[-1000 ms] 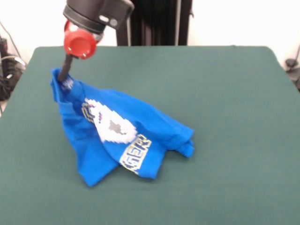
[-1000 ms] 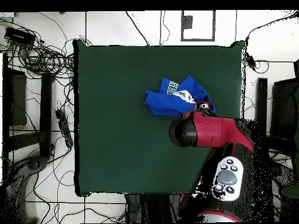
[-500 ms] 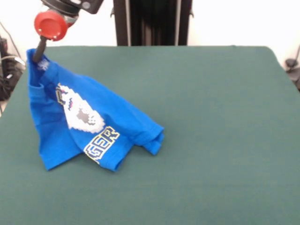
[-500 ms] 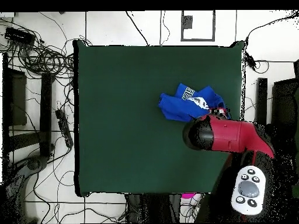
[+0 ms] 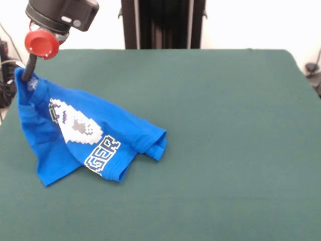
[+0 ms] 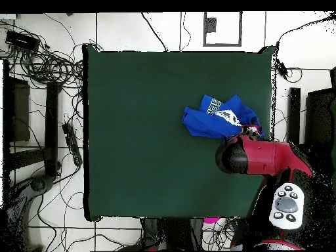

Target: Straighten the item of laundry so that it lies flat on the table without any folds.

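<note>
The item of laundry (image 5: 85,135), a bright blue T-shirt with a white pixel print and yellow-white lettering, hangs crumpled at the left of the table (image 5: 225,140). My gripper (image 5: 26,75) is shut on its top corner and holds that corner up. The lower hem and a folded sleeve rest on the felt. In the overhead view the item of laundry (image 6: 220,118) lies near the table's (image 6: 144,131) right edge, and the red arm (image 6: 259,157) hides the gripper there.
Bundles of cables (image 6: 46,62) lie on the floor off the table's left side in the overhead view. The robot's dark column (image 5: 160,24) stands behind the far edge.
The gripper has dragged the shirt's held corner left in the front view, toward the table's side edge. The shirt trailed along and spread a little.
</note>
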